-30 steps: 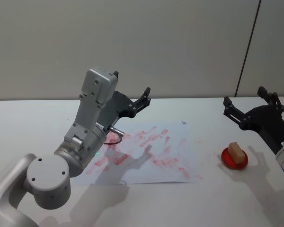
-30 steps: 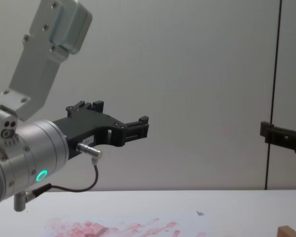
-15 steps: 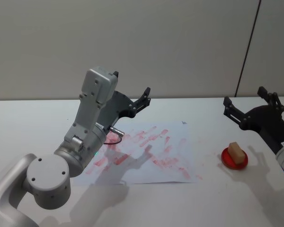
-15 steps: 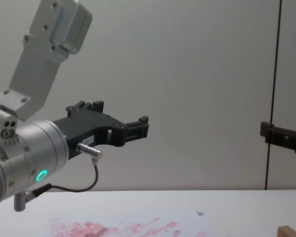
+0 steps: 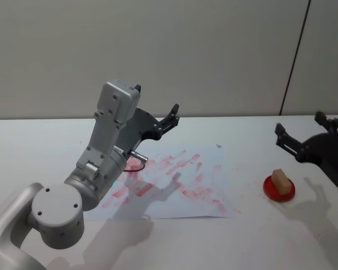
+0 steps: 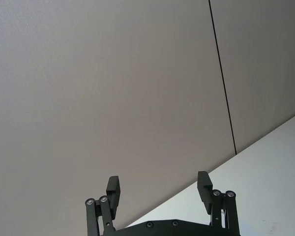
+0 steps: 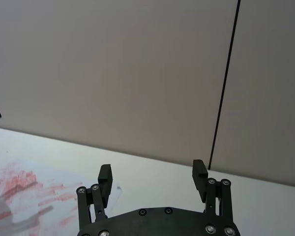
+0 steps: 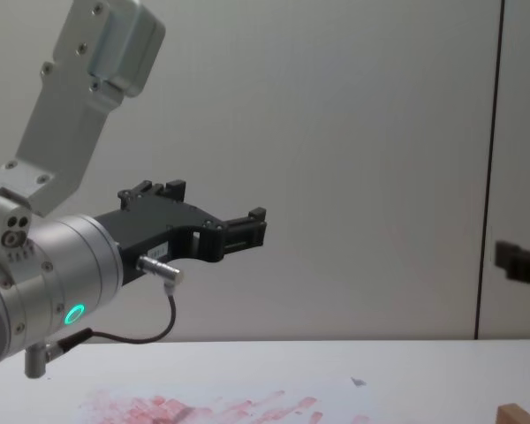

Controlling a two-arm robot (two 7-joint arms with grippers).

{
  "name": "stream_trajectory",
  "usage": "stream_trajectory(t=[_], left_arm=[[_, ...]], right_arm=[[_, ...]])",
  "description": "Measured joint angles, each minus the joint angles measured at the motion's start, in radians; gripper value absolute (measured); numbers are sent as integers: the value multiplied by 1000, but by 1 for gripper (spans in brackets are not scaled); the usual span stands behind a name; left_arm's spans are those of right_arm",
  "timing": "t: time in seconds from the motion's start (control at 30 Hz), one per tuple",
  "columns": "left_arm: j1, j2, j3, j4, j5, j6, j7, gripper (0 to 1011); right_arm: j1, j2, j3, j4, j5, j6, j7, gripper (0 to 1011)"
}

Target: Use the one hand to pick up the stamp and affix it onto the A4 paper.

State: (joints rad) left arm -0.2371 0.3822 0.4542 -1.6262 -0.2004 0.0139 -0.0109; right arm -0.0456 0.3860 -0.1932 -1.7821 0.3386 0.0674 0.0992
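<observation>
The stamp (image 5: 280, 180), a small light-brown wooden block, stands on a red round pad (image 5: 279, 190) at the table's right; its top corner (image 8: 518, 412) shows at the bottom of the chest view. My right gripper (image 5: 299, 124) hovers open above and behind it, apart from it, with nothing between its fingers (image 7: 198, 173). The A4 paper (image 5: 180, 180), white with red-pink prints, lies at the table's middle (image 7: 19, 189). My left gripper (image 5: 158, 112) is raised over the paper's far left part, open and empty (image 6: 158, 183).
The big silver left arm (image 5: 96, 169) with its looped cable leans over the paper's left side. A small dark speck (image 5: 218, 146) lies at the paper's far corner. A plain wall with a dark vertical seam (image 5: 296, 56) stands behind the white table (image 5: 225, 242).
My right gripper has shifted to the right and slightly away from the paper, still open. The left arm, stamp and paper have not moved.
</observation>
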Motion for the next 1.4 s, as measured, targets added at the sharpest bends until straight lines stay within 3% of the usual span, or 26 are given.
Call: stream_trajectory(t=[0.23,0.53,0.77,1.4], left_arm=[[0,0,0,0,0,0,0,1001],[0,0,0,0,0,0,0,1001],[0,0,0,0,0,0,0,1001],[0,0,0,0,0,0,0,1001]], right_arm=[[-45,46,26,-15,43,49,10,1001],[-68,73,40,8,59,101,19,1001],[-53,66,31,48,33,132,36,1001],[22,3,-22,155,-82,192,79,1001]])
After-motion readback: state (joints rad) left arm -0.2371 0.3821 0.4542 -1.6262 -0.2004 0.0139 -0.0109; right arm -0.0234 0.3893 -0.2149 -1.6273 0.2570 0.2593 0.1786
